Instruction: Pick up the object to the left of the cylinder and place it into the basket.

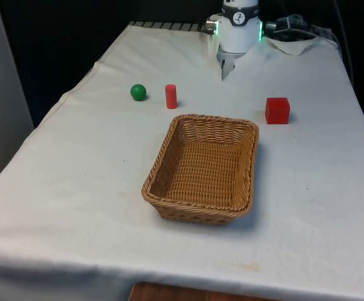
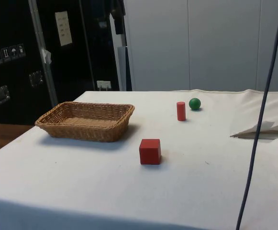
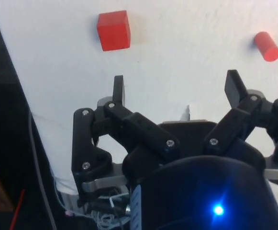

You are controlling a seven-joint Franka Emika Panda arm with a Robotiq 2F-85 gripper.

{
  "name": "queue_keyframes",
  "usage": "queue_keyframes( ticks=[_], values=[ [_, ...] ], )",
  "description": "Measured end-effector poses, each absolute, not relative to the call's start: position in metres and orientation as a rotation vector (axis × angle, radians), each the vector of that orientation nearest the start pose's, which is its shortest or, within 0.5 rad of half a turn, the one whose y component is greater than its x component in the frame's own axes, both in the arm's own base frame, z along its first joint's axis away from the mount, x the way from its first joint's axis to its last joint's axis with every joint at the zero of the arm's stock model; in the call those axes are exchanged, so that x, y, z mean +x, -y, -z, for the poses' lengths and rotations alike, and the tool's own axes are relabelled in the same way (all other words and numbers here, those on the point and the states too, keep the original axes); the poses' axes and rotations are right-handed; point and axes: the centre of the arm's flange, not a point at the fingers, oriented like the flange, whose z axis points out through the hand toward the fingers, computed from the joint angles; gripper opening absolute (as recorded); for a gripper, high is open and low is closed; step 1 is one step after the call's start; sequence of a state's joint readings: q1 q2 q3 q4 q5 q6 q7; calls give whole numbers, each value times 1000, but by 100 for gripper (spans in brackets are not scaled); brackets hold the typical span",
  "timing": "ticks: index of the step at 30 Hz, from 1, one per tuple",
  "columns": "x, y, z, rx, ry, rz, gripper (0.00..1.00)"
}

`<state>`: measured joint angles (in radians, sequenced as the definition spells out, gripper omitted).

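Front view has the green ball [image 1: 138, 92] lying well apart from the wide-open, empty jaws.

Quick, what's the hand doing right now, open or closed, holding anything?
Hand: open, fingers spread wide, holding nothing, above the white cloth.

White-clothed table [image 1: 307, 207], basket [image 1: 203, 168], green ball [image 1: 138, 92], red cylinder [image 1: 171, 96], red cube [image 1: 277, 110]
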<state>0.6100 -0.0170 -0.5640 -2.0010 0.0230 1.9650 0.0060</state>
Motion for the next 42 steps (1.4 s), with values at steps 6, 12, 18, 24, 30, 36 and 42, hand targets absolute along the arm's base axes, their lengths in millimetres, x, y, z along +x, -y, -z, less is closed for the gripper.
queue_keyframes(
  ticks=[6,12,18,24,30,36,42],
  values=[
    [534,-36,-446,-3115,60,5,100],
    [521,-44,-430,-3116,67,18,100],
    [506,-55,-411,-3122,74,29,100],
    [492,-68,-392,-3123,83,43,100],
    [481,-82,-374,-3129,92,59,100],
    [468,-96,-357,-3133,102,71,100],
    [457,-111,-338,-3144,111,89,100]
  ],
)
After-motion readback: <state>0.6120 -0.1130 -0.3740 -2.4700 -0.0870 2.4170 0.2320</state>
